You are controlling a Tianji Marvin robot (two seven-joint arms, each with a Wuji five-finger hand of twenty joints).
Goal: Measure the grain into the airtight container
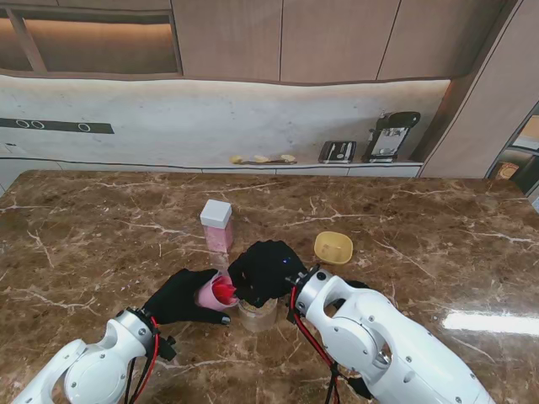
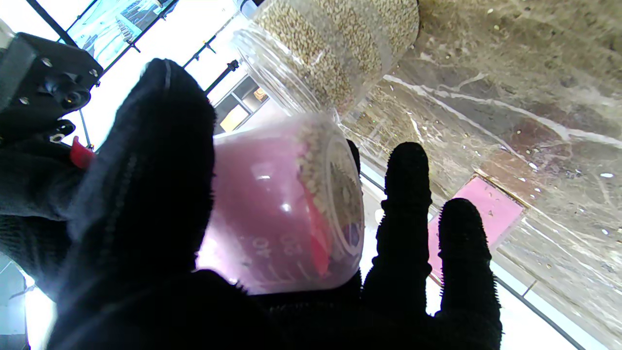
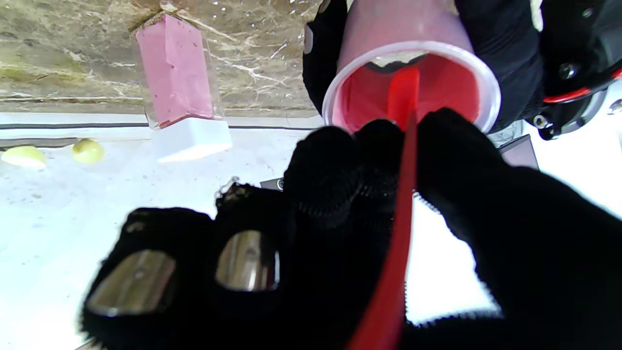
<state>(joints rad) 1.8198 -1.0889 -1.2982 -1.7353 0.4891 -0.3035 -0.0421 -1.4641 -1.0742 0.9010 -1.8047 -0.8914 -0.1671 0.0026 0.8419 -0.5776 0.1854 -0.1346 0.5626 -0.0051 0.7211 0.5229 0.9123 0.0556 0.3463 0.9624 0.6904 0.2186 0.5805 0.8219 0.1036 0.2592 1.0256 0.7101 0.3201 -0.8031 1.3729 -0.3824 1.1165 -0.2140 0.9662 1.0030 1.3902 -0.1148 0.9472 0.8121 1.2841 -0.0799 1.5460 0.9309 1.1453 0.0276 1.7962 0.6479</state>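
My left hand (image 1: 178, 296) is shut on a pink measuring cup (image 1: 210, 294), tipped on its side with its mouth toward my right hand. The left wrist view shows a little grain lying inside the cup (image 2: 286, 204), close beside a clear jar (image 2: 335, 43) full of grain. My right hand (image 1: 265, 271) is shut on a red spoon (image 3: 396, 233) whose bowl reaches into the cup (image 3: 413, 87). That hand covers most of the clear jar (image 1: 258, 315) standing on the table beneath it. A pink airtight container (image 1: 217, 227) with a white lid stands farther from me.
A yellow lid or small dish (image 1: 333, 247) lies on the brown marble table (image 1: 101, 227) to the right of my hands. A toaster (image 1: 337, 151) and a dark appliance (image 1: 389, 135) sit on the back counter.
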